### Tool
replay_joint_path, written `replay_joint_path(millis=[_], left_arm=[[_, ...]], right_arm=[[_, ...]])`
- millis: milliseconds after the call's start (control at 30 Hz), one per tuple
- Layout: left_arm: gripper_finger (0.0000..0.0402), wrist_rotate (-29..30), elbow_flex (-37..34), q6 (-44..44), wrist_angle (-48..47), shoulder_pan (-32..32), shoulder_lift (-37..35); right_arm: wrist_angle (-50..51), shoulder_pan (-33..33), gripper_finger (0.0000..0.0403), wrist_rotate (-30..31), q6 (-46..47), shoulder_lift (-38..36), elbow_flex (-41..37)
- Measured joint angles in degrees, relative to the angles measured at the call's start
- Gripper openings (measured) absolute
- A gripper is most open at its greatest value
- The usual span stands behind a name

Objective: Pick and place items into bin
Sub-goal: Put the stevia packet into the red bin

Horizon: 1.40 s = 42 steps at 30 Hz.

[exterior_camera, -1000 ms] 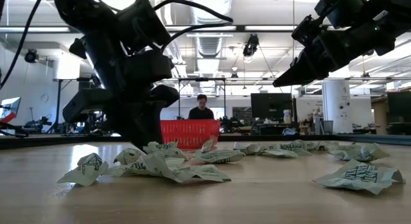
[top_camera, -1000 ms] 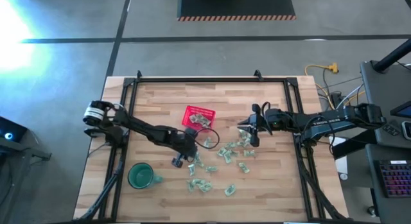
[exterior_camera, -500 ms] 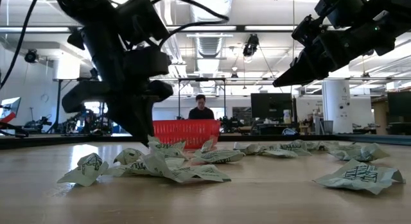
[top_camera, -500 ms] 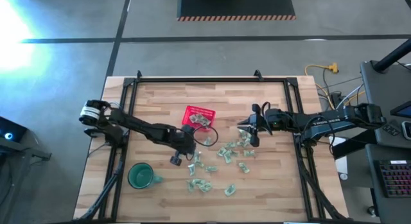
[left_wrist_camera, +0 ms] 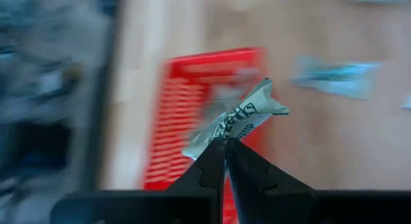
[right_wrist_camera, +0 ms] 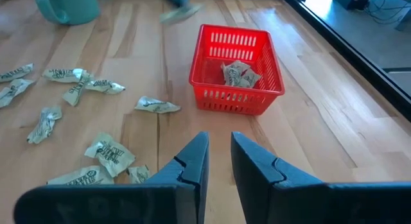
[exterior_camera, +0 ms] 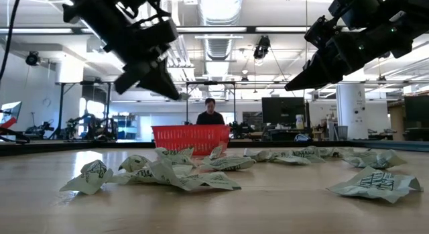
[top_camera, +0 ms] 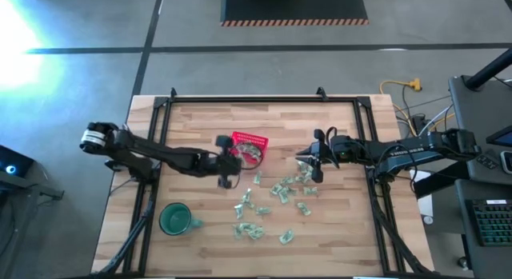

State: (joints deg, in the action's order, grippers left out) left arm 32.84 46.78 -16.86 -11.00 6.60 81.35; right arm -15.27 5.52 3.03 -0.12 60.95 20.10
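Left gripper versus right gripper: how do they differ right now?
The left gripper is shut on a wrapped piece beside the red basket; the right gripper holds nothing, fingers slightly apart. The left is by the basket, the right off over the scattered pieces. Both hang above the table.

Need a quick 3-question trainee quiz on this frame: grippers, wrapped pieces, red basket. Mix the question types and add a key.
1. True or false: the left gripper is shut on a wrapped piece.
2. Where does the left gripper hang in the high view? A) over the green mug B) just left of the red basket C) off the table
3. Fill in: the red basket already holds at least ____ wrapped piece.

Key:
1. True; its fingers pinch the piece.
2. B.
3. One; the right wrist view shows it inside, while the right gripper waits empty, facing the basket.
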Motion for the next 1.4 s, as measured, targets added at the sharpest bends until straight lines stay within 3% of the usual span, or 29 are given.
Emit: replay_joint_path(millis=[133, 1067, 1400], left_arm=[[0.0001, 4.9, -0.2, 0.1, 2.1, -1.2, -0.4], [0.0003, 4.7, 0.2, -3.1, 7.6, -8.2, 5.6], [0.0091, 4.7, 0.2, -3.0, 7.8, -8.2, 5.6]], right_arm=[[-0.1, 0.0, 0.0060, 0.0, 0.1, 0.0, 0.0], [0.0, 0.0, 0.0057, 0.0, 0.6, 0.0, 0.0], [0.0, 0.0, 0.0057, 0.0, 0.6, 0.0, 0.0]])
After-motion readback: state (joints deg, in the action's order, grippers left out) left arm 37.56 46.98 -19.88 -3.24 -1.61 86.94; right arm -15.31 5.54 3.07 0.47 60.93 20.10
